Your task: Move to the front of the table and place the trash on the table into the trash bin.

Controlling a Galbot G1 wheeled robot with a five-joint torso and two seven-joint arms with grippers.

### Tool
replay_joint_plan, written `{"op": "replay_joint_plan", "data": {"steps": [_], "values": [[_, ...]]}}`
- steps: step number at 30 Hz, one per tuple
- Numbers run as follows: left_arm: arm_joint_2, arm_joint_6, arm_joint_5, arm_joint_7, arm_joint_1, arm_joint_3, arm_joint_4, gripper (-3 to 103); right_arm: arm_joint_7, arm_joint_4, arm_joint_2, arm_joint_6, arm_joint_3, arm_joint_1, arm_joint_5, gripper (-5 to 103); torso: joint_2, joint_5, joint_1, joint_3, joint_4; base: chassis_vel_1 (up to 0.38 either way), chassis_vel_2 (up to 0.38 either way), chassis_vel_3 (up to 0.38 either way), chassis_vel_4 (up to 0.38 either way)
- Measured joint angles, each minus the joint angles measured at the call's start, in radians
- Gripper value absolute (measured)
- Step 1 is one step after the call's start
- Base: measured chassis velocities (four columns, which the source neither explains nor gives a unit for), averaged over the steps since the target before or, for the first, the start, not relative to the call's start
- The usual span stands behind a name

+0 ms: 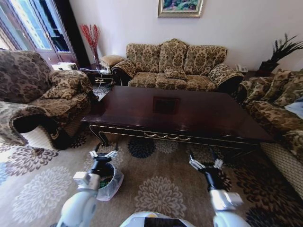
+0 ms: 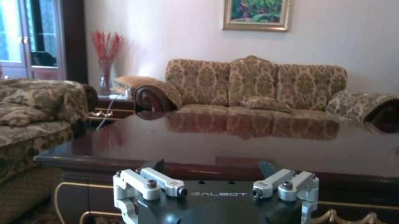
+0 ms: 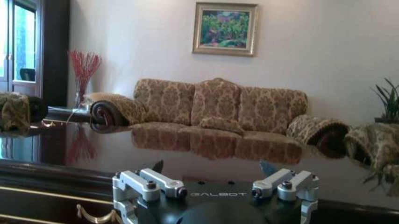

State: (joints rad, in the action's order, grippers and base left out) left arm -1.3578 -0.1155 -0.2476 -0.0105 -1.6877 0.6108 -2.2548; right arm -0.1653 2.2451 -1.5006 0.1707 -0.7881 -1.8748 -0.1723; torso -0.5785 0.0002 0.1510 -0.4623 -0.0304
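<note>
The table (image 1: pixel 199 116) stands just ahead of me, its glossy dark top bare and reflecting the sofa. My left gripper (image 1: pixel 103 154) hangs open in front of the table's near edge, above the trash bin (image 1: pixel 111 183) on the carpet. Inside the bin's whitish liner a green bit of trash (image 1: pixel 108 181) shows, partly hidden by my left arm. My right gripper (image 1: pixel 205 163) is open too, empty, level with the left one before the table's front rail. In the wrist views, both the left gripper (image 2: pixel 213 166) and the right gripper (image 3: pixel 212 166) face across the tabletop (image 2: pixel 249 144) with jaws spread.
A patterned three-seat sofa (image 1: pixel 175 66) stands behind the table. An armchair (image 1: pixel 42 99) flanks it on the left and another sofa (image 1: pixel 279 109) on the right. A side table with a red vase (image 1: pixel 92 38) is at the back left. Floral carpet (image 1: pixel 156 189) lies underfoot.
</note>
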Motion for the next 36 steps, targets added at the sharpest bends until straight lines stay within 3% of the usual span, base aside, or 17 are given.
{"op": "replay_joint_plan", "data": {"steps": [2, 3, 10, 23, 30, 36], "values": [[0.017, -0.005, 0.013, 0.01, 0.026, -0.027, 0.025, 100, 0.009, -0.014, 0.072, -0.001, -0.034, 0.007, -0.118, 100, 0.0, 0.0001, 0.0, 0.0, -0.0002, 0.0, 0.0, 0.0, 0.0], [0.017, -0.006, 0.013, 0.013, 0.031, -0.031, 0.029, 100, 0.017, -0.004, 0.077, -0.013, -0.033, 0.015, -0.126, 100, 0.0, 0.0001, 0.0, 0.0, -0.0002, 0.0, 0.0, 0.0, 0.0], [0.011, -0.019, 0.021, 0.022, 0.033, -0.053, 0.023, 100, 0.035, 0.043, 0.079, -0.059, -0.004, 0.062, -0.121, 100, 0.0, 0.0, 0.0, 0.0, -0.0002, 0.0, 0.0, 0.0, 0.0], [-0.019, -0.021, 0.082, 0.015, 0.023, -0.083, 0.023, 100, 0.047, 0.032, 0.085, -0.046, 0.07, 0.074, -0.081, 100, 0.0, 0.0, 0.0, 0.0, -0.0002, 0.0, 0.0, 0.0, 0.0], [-0.025, 0.031, 0.066, 0.013, 0.023, -0.065, 0.042, 100, 0.065, 0.019, 0.095, -0.049, 0.084, 0.09, -0.069, 100, 0.0, -0.0001, 0.0, 0.0, 0.0, -0.035, -0.031, -0.041, -0.045], [-0.023, 0.014, 0.016, 0.012, 0.01, -0.044, 0.026, 100, 0.102, 0.043, 0.095, -0.071, 0.111, 0.079, -0.079, 100, 0.0, -0.0004, 0.0, 0.0, -0.0003, -0.007, -0.007, -0.009, -0.012]]}}
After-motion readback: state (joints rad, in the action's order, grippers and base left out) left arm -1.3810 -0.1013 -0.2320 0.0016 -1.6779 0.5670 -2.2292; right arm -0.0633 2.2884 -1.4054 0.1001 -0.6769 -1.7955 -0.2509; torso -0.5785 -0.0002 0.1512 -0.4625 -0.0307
